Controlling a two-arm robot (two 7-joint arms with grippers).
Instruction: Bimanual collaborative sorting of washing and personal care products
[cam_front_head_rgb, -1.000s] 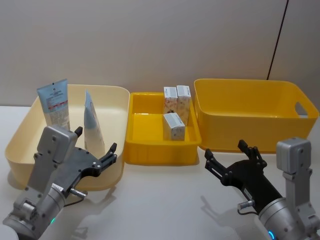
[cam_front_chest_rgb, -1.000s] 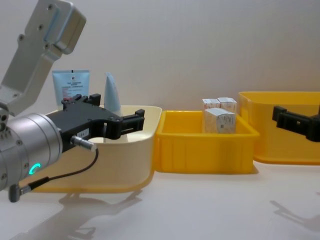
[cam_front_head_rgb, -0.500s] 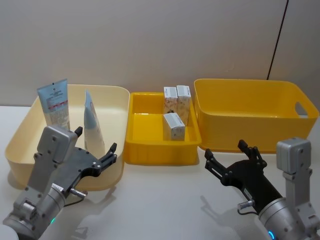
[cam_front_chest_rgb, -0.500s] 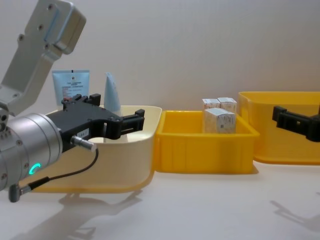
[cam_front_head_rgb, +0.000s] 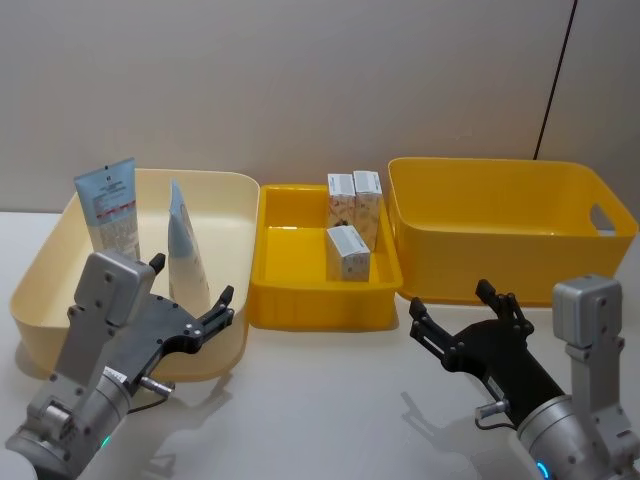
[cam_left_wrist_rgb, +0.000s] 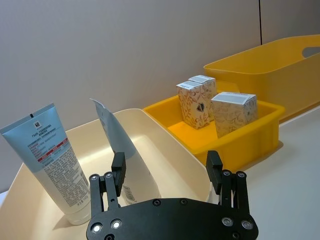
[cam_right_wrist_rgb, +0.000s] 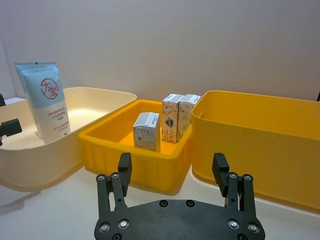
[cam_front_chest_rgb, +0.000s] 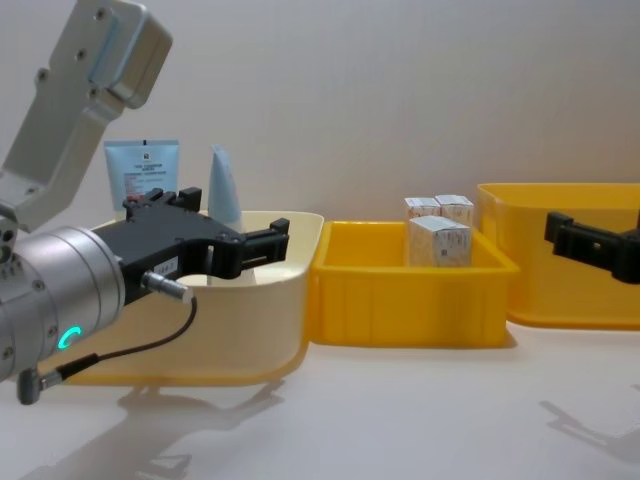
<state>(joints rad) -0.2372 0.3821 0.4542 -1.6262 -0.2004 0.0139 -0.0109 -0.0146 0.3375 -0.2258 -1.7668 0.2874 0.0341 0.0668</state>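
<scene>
Three plastic bins sit in a row at the far side of the smooth white table (cam_front_head_rgb: 330, 400). On the left is a rounded cream bin (cam_front_head_rgb: 35, 290), in the middle a shallow yellow tray (cam_front_head_rgb: 320, 305) with ribbed walls, and on the right a deep yellow bin (cam_front_head_rgb: 500, 260) with a slot handle cut into its right end. Their rims almost touch.

We see two pale blue squeeze tubes upright in the cream bin. The text-label tube (cam_front_head_rgb: 110, 205) leans at the far left wall, and the red-mark tube (cam_right_wrist_rgb: 50, 100) stands just to its right. Both are flat-crimped at the top.

A far pair of cartons (cam_front_head_rgb: 366, 205) stands side by side against the tray's far wall. The near carton (cam_front_head_rgb: 348, 252) stands just in front of them. All are small, white, boxy and finely printed.

Our left hand (cam_front_head_rgb: 192, 280) hovers at the cream bin's near right rim, black fingers spread apart and gripping nothing. Our right hand (cam_front_head_rgb: 448, 297) hovers over the table near the deep bin's front wall, its fingers likewise apart and bare.

Bare table lies between the two hands, on the near side of the tray.
</scene>
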